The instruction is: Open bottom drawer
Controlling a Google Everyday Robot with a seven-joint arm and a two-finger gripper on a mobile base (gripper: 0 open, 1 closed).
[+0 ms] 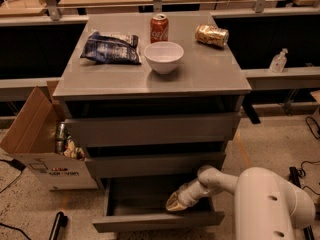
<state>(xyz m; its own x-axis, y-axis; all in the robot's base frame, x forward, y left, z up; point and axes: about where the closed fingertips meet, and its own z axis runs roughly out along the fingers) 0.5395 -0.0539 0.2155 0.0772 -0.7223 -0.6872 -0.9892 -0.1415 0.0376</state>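
Note:
The bottom drawer [150, 223] of the grey cabinet is pulled out toward me, and its grey box interior [140, 199] shows. My gripper [175, 203] reaches from the white arm [270, 204] at the lower right and sits inside the drawer, just behind the right part of its front panel. The two drawers above it [150, 129] [155, 165] are pushed in further.
On the cabinet top [210, 71] are a white bowl [163, 56], an upright red can [159, 28], a gold can on its side [211, 35] and a dark snack bag [110, 48]. An open cardboard box [40, 139] stands at the left. A bottle [278, 60] sits on the right ledge.

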